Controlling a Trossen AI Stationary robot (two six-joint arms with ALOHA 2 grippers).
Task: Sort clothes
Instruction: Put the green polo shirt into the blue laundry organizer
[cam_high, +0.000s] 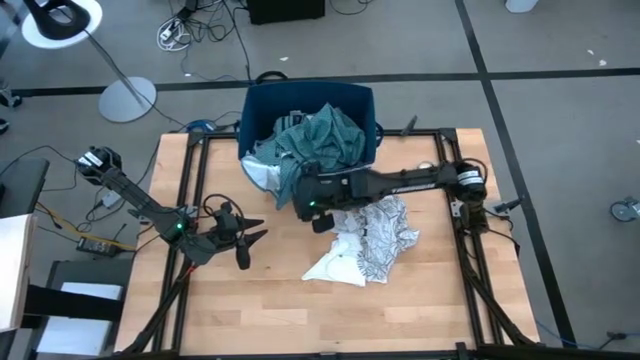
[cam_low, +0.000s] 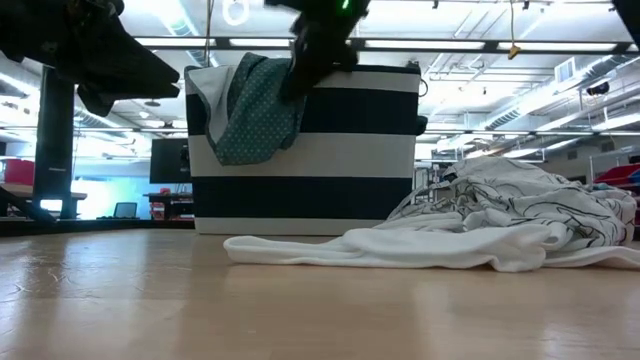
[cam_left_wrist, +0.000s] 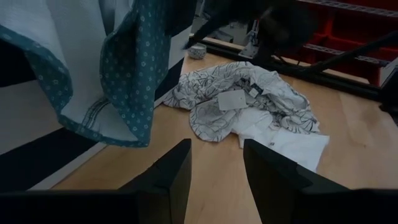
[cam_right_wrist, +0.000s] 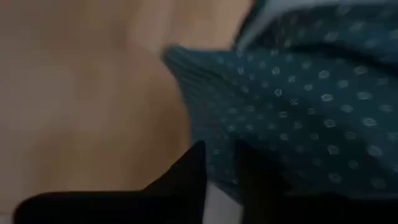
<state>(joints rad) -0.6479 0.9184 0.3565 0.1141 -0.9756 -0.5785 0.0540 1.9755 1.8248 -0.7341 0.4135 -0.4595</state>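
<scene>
- The teal cloth (cam_high: 322, 140) hangs over the front rim of the bin (cam_high: 372, 100), heaped on the other clothes inside; 1 flap drapes down the bin's striped wall toward the tabletop (cam_high: 270, 300).
- The right gripper (cam_right_wrist: 219, 163) is at that flap, just in front of the bin. Its jaws stand narrow, with the dotted teal fabric lying against and between them; whether they have a firm pinch yet I cannot tell.
- The teal cloth looks thin, soft and light. It will sag and stretch from any pinch point, and its tail may drag other pieces out of the bin with it.
- Best hold, as I judge it: the hanging hem or a doubled fold near the bin rim, where there is thickness to bite. A single layer could slip out.
- The patterned cloth (cam_high: 370, 238) lies crumpled on the tabletop in front of the bin, to its right-front, close to the bin wall. It is limp too, with a white lining spread flat toward the table's front edge.
- For that one, a raised wrinkle in the heap is easier to pinch than the flat lining.
- The left gripper (cam_high: 240, 238) waits above the tabletop, front-left of the bin, jaws part open and holding nothing.
</scene>
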